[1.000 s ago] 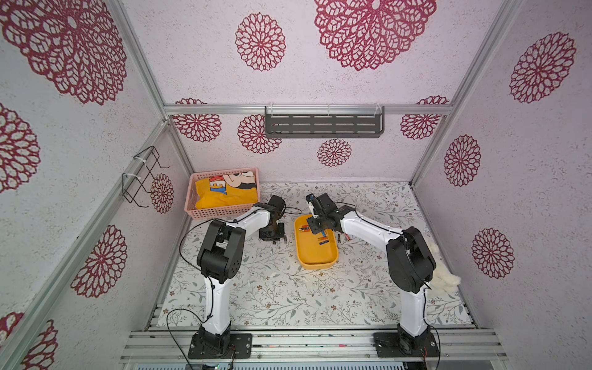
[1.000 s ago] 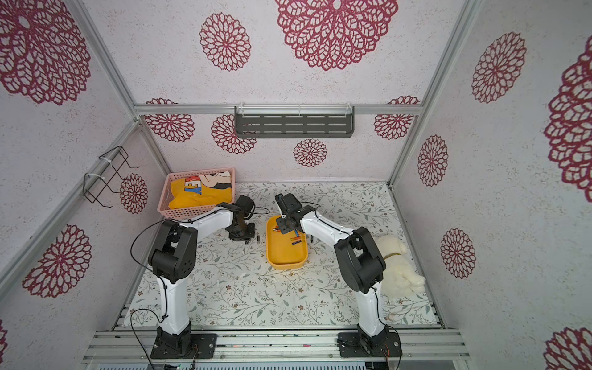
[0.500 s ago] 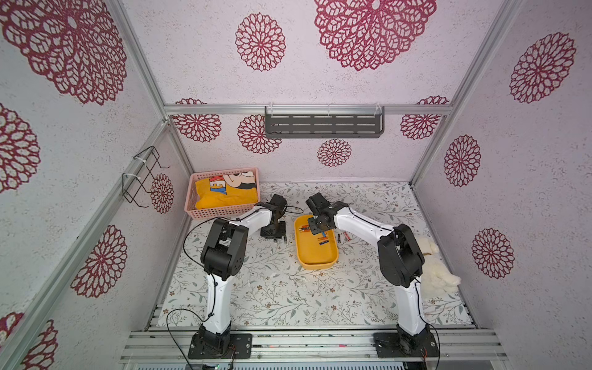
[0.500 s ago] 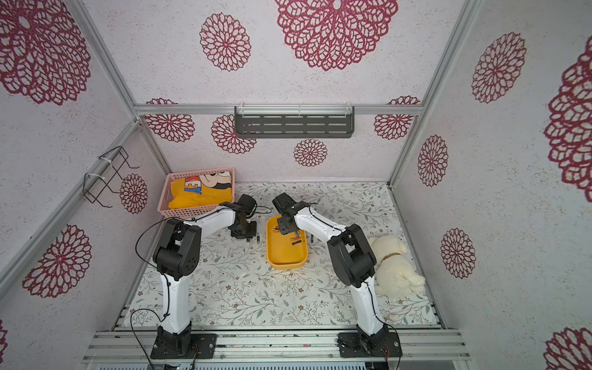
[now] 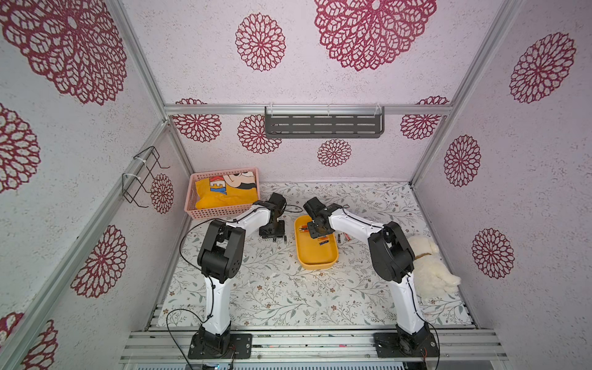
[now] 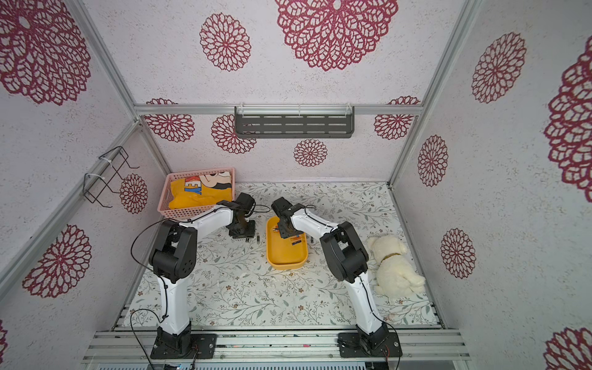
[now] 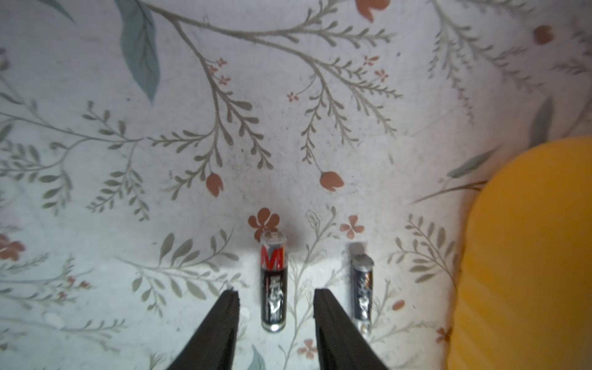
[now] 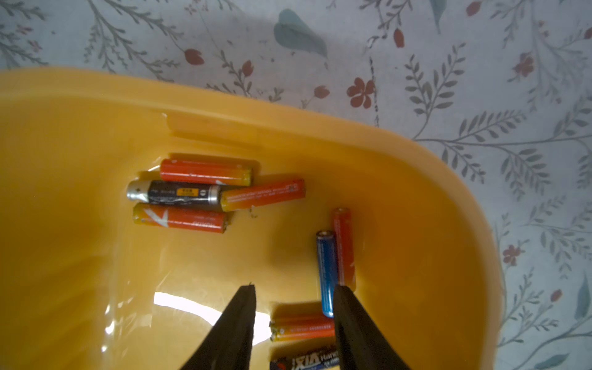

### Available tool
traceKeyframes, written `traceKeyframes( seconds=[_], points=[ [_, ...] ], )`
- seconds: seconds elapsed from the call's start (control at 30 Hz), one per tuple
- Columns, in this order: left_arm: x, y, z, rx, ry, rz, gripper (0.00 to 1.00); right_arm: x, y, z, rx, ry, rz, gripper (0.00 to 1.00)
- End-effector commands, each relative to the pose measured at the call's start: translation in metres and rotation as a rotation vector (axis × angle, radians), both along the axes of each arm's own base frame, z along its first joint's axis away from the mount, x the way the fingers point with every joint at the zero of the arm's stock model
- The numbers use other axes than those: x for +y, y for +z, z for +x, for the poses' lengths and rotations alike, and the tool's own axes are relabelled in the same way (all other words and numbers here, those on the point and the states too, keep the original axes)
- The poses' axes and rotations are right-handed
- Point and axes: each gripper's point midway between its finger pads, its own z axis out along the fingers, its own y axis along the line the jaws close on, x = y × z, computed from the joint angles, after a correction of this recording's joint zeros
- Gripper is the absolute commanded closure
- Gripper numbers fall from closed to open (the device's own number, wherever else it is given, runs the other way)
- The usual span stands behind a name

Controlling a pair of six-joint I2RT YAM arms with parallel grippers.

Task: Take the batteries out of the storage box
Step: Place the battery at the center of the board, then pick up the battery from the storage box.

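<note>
While the left tool [image 7: 275,291] hovers low over the table [image 7: 288,96] with its jaws apart, a black battery [image 7: 273,282] lies loose between them, touching neither. A second black battery [image 7: 362,288] lies just beside it, nearer the storage box [image 5: 315,266]. Both rest on the table just left of the box. The right tool [image 8: 293,286] hangs inside the box, jaws parted and gripping nothing, above an orange battery [image 8: 301,328]. More batteries [image 8: 192,192] cluster toward the box's far end, and a blue battery [image 8: 326,272] lies near the right tool.
</note>
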Motion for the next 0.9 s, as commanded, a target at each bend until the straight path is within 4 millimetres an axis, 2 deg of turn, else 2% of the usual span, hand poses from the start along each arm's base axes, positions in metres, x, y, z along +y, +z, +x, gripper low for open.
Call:
traceKeyframes(
  seconds=[0.0,0.13,0.23,0.4,0.5,0.8,0.87],
  points=[
    [0.0,0.049,-0.003,-0.091,-0.004,-0.016,0.57,-0.004,0.002,0.006,-0.015,-0.047,-0.008,0.56],
    [0.003,0.067,-0.011,-0.133,-0.006,-0.009,0.56,-0.005,-0.004,0.008,-0.009,-0.06,-0.001,0.56],
    [0.006,0.07,-0.017,-0.148,-0.011,0.004,0.56,-0.004,-0.009,0.007,0.011,-0.064,0.025,0.57],
    [0.012,0.064,-0.026,-0.149,-0.008,0.014,0.55,-0.002,-0.015,0.003,0.04,-0.081,0.097,0.58],
    [0.012,0.062,-0.029,-0.14,-0.008,0.018,0.55,-0.003,-0.009,0.005,0.023,-0.101,0.102,0.56],
    [0.009,0.058,-0.024,-0.136,-0.017,0.021,0.54,0.002,-0.016,0.006,0.057,-0.131,0.161,0.58],
    [0.006,0.059,-0.023,-0.137,-0.024,0.017,0.54,0.003,-0.017,0.007,0.064,-0.147,0.184,0.56]
  ],
)
